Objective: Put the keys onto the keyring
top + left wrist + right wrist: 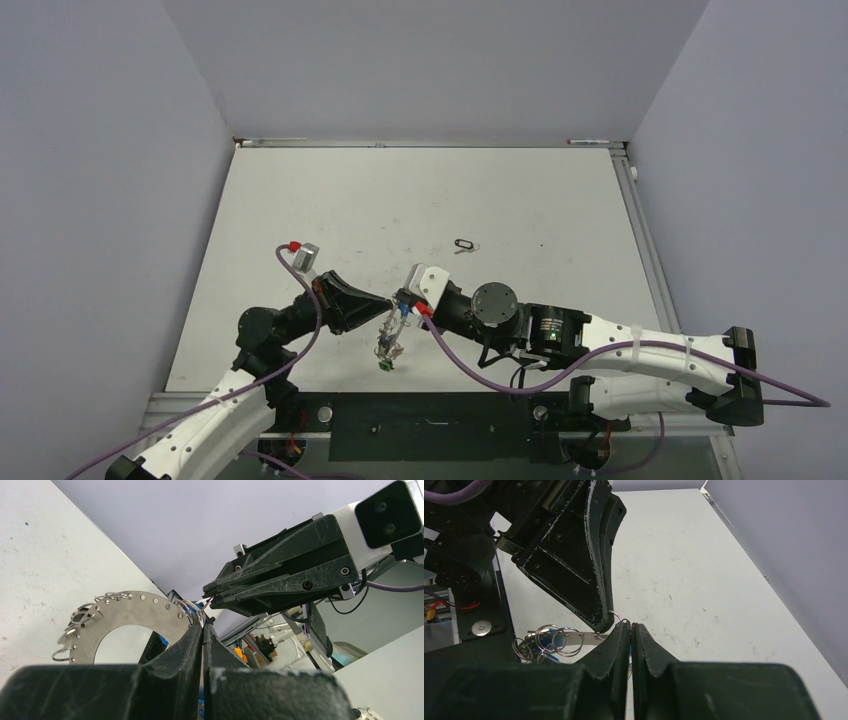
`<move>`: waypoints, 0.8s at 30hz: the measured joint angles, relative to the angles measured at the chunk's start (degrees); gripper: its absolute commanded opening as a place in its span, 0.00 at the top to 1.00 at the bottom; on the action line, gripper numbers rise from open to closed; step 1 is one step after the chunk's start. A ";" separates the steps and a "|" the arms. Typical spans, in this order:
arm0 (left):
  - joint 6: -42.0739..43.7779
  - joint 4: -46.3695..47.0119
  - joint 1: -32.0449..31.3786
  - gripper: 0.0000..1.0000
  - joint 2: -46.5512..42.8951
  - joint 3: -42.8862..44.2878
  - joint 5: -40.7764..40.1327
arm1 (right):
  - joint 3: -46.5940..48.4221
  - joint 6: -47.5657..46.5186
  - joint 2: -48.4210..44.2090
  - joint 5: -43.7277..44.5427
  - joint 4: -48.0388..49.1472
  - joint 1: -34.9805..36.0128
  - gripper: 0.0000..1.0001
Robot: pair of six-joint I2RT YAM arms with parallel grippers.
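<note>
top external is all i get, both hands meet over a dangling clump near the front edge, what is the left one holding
Observer: The left hand is shut on the rim of a large flat grey metal ring.
Operator: and the right one
Observer: The right hand is shut too, its tips right at a thin wire loop on that rim.
Operator: anything on the ring already
Observer: Yes, several small wire loops hang through holes drilled along its edge.
</note>
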 measured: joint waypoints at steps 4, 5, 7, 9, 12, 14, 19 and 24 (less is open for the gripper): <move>-0.20 0.02 0.00 1.00 0.00 0.00 0.00 | 0.00 -0.09 0.00 0.02 -0.02 0.00 0.95; -0.22 0.04 0.00 1.00 0.02 0.00 0.02 | 0.00 -0.09 0.00 0.02 -0.02 0.00 0.95; -0.24 0.20 0.00 1.00 0.02 0.00 0.02 | 0.00 -0.02 0.00 0.02 -0.02 0.00 0.95; -0.28 0.42 0.00 1.00 0.04 0.00 0.13 | 0.00 0.04 -0.02 0.02 -0.02 0.00 0.95; -0.46 1.03 0.02 1.00 0.39 0.00 0.52 | 0.00 0.11 -0.24 0.00 -0.02 0.00 0.95; -0.42 1.22 0.04 1.00 0.66 0.07 1.03 | 0.00 0.24 -0.50 -0.04 -0.07 0.00 0.95; 0.35 1.20 0.13 1.00 2.16 1.60 3.28 | 0.09 0.02 -0.61 -0.33 -0.24 0.02 0.95; 0.83 1.31 0.15 1.00 3.76 2.80 6.16 | 2.19 -0.87 -0.17 -1.51 -1.92 0.13 0.95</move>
